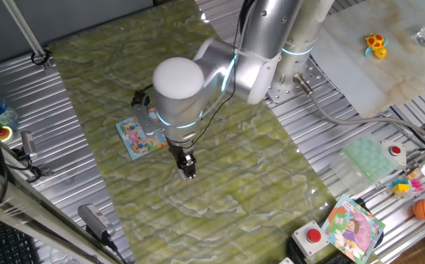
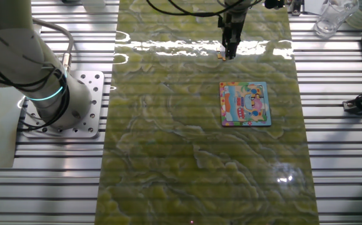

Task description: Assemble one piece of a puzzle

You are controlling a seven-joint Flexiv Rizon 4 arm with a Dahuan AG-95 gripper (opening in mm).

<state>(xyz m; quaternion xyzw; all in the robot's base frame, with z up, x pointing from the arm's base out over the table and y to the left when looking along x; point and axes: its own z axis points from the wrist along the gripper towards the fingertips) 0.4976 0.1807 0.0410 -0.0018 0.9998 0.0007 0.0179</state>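
The puzzle (image 1: 140, 136) is a small square board with a light blue border and a pink-yellow cartoon picture. It lies flat on the green mat and also shows in the other fixed view (image 2: 245, 104). My gripper (image 1: 189, 173) points straight down at the mat a short way to the board's right, apart from it. In the other fixed view the gripper (image 2: 229, 55) is beyond the board, near the mat's far edge. Its fingers stand close together around the tiny piece (image 2: 221, 56), which shows only as a small orange-grey speck at the tips.
A larger cartoon-girl board with a green edge (image 1: 353, 227) lies at the front right, with a red button box (image 1: 313, 236) beside it. Toys (image 1: 376, 45), an orange ball (image 1: 424, 209) and a green tray (image 1: 368, 157) are on the right. The robot base (image 2: 49, 94) stands right of the mat.
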